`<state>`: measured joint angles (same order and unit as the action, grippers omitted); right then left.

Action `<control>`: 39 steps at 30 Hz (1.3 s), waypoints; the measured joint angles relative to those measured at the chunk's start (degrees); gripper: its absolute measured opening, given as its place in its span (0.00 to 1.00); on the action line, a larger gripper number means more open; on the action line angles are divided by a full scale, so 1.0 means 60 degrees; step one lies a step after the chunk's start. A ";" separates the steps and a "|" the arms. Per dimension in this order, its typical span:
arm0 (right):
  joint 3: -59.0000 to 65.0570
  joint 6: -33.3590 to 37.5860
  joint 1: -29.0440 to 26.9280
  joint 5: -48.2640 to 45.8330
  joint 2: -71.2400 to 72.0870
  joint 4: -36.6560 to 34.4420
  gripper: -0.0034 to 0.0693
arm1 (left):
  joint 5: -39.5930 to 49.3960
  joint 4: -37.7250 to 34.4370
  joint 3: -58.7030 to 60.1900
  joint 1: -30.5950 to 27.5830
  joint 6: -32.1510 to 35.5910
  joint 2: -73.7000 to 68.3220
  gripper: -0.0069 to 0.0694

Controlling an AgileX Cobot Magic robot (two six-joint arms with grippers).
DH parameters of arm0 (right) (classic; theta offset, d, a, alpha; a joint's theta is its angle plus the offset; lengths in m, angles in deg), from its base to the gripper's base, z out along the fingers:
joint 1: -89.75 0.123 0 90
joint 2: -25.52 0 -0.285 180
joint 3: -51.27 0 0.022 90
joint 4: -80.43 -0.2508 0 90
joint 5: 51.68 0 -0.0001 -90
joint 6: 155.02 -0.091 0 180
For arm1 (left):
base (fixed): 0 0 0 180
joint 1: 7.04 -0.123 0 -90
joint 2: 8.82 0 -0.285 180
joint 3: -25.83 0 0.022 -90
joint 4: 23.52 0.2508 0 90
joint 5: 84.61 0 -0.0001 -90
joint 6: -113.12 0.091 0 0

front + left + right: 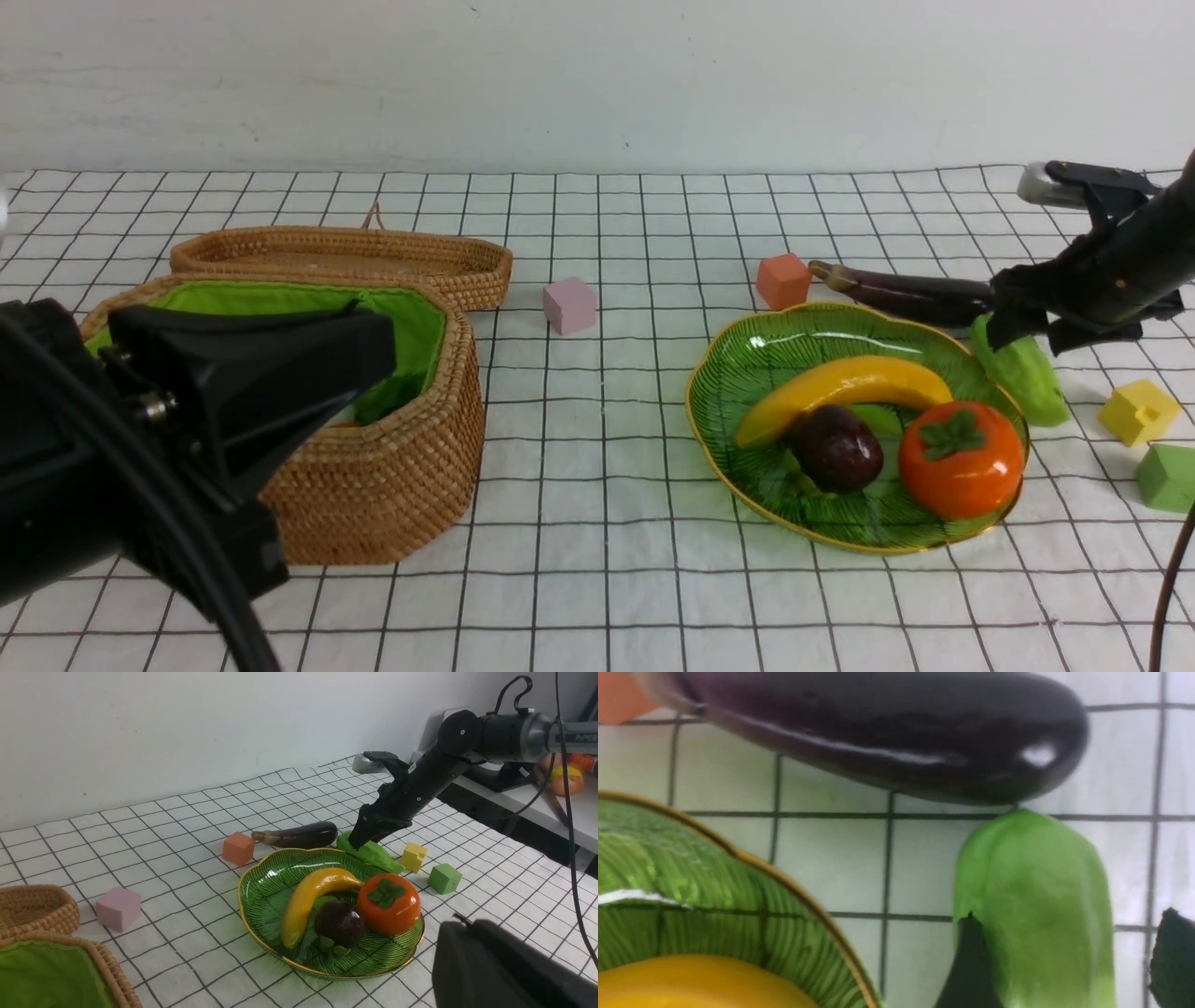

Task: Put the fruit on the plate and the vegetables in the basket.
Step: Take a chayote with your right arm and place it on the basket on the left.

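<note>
Basket: the left arm covers most of its inside from us.
Eggplant: we lose its thick end behind the right pincer.
Cucumber: one end hidden under the pincer; blurred up close.

Rough woven wicker on the basket, with matt green cloth for its lining. Translucent ribbed glass, gold-edged, on the plate. High gloss on the smooth eggplant and persimmon; duller, matt skin on the cucumber. Matt checked cloth over the surface.
</note>
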<state>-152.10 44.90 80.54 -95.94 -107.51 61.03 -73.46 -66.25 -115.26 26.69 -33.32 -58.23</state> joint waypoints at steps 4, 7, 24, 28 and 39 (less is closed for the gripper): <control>0.0000 -0.0090 0.0006 -0.0069 -0.0019 -0.0083 0.73 | -0.0002 0.0000 0.0000 0.0000 0.0000 0.0000 0.07; 0.0000 -0.0132 0.0040 -0.0140 -0.0067 -0.0157 0.73 | 0.0018 0.0000 0.0000 0.0008 0.0000 0.0000 0.07; 0.0032 -0.0312 0.0086 -0.0651 0.0201 -0.0117 0.67 | -0.0020 0.0585 0.0000 0.0008 0.0281 0.0095 0.08; 0.0008 0.0192 0.0705 -0.1203 0.1998 -0.1126 0.67 | -0.0010 0.1268 0.0000 -0.0035 0.0281 0.0250 0.07; -0.0357 0.5856 0.5793 -0.0681 0.3261 -0.6111 0.67 | 0.1483 0.3047 0.0000 -0.2983 -0.2776 0.0521 0.07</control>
<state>-154.23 80.04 115.29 -100.03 -87.94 24.36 -64.57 -47.97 -115.26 8.80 -49.97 -55.11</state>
